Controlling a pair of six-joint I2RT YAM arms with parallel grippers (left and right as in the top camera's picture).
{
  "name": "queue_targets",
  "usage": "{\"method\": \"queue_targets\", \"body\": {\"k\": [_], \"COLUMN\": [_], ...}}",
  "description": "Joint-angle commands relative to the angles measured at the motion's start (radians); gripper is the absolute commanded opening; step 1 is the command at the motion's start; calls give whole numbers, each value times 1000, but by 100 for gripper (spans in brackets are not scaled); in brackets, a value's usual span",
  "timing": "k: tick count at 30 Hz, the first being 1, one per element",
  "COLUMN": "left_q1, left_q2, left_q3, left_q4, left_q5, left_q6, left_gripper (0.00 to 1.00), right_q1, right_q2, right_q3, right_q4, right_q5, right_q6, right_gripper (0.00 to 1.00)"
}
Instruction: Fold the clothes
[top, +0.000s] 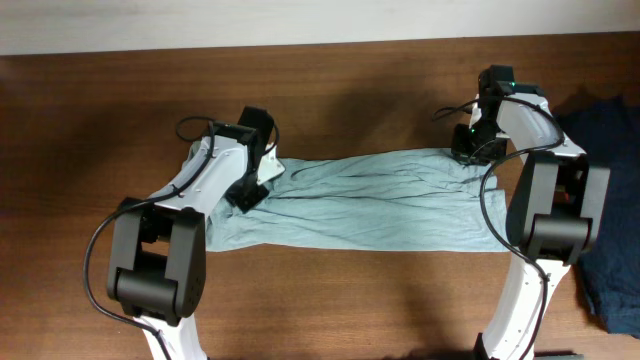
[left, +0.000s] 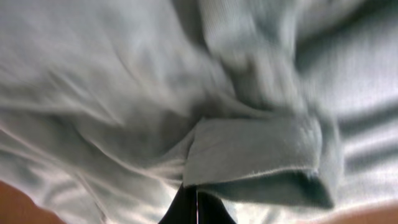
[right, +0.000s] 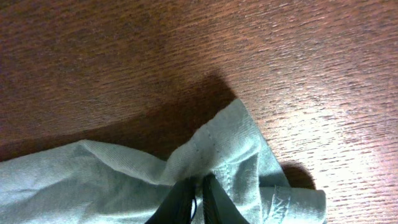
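The clothes (top: 380, 200), a pale mint T-shirt, lie stretched in a wrinkled band across the middle of the wooden table. My left gripper (top: 252, 190) sits on the shirt's left end. In the left wrist view the left gripper (left: 196, 190) has its dark jaws pressed together under a folded hem of the clothes (left: 261, 155). My right gripper (top: 468, 150) is at the shirt's far right corner. In the right wrist view the right gripper (right: 199, 182) pinches a bunched ridge of the clothes (right: 93, 180) between nearly closed jaws.
A dark navy garment (top: 610, 200) lies heaped at the table's right edge, beside the right arm's base. Bare brown table (top: 350, 90) runs behind the shirt up to the pale wall. Both arm bases stand at the front edge.
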Motion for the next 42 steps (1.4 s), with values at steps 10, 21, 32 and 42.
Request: {"method": "queue_targets", "body": {"k": [10,21,32,42], "left_q1": [2,6,74,76], "left_q2": [-68,-95,-95,-95], "left_q3": [64,128,128,128], "left_q4": [-229,-347,-385,-377], "left_q5": [-75,-79,-64,-77], "left_q6": [13,19,21,20], "left_gripper": [0,0,0,67], "right_q1": [-1,-1,-1,-1], "right_q2": [66,66,66,66], "right_q3": [-12,-12,-12,-12], "right_q4": [10,2,-3,-3], "right_q5": [-6,17,17,17], "right_q6": [5,5,5,5], "right_gripper": [13,14,14,14]}}
